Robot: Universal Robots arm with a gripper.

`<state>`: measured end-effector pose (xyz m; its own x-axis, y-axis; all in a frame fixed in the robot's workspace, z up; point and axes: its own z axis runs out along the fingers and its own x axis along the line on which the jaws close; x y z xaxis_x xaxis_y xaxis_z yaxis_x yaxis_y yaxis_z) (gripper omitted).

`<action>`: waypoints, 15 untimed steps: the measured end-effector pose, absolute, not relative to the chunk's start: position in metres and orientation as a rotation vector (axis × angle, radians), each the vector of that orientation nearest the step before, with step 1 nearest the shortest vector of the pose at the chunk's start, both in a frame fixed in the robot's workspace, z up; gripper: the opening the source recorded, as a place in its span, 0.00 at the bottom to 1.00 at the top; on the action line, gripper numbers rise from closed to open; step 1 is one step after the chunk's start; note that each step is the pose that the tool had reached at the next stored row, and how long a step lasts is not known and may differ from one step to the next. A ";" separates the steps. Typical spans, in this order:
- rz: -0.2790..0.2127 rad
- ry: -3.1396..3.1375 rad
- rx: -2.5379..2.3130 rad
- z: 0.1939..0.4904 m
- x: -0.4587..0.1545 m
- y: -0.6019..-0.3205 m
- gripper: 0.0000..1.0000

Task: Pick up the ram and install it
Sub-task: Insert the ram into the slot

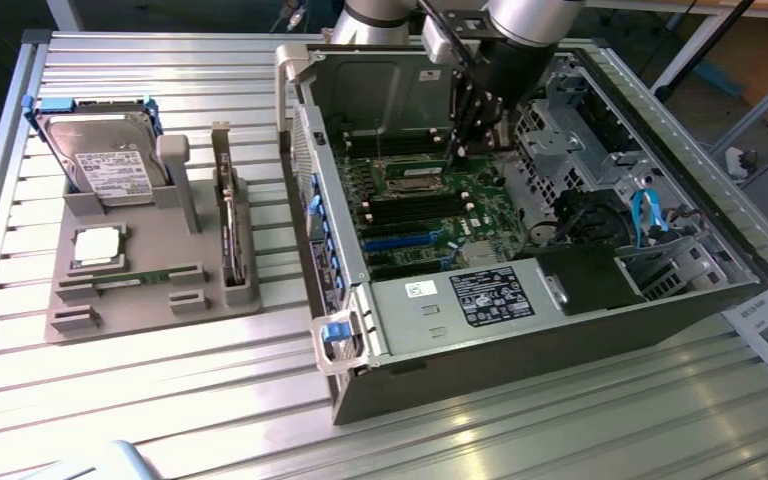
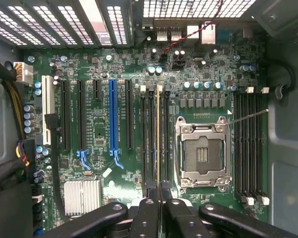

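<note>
- Slatted table (image 1: 157,400) carries an open computer case (image 1: 531,350).
- Arm (image 1: 524,20) reaches steeply down into the case.
- Pincer (image 2: 159,192) is clamped on the ram (image 2: 158,134), which stands edge-on over the case's memory slots (image 2: 145,139).

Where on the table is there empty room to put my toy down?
The bare table slats on the camera side of the grey holder and computer case are free. Inside the case it is crowded: the pincer holds the ram among the slots.

Two rams (image 2: 158,134), one hard drive (image 1: 101,160) (blue-framed).
</note>
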<state>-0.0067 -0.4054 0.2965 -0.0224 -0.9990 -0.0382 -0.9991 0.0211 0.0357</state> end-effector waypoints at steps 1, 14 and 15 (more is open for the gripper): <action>0.082 2.243 -2.195 0.295 -0.007 -0.405 0.12; 0.082 2.243 -2.195 0.273 -0.008 -0.405 0.12; 0.082 2.243 -2.195 0.272 -0.008 -0.405 0.12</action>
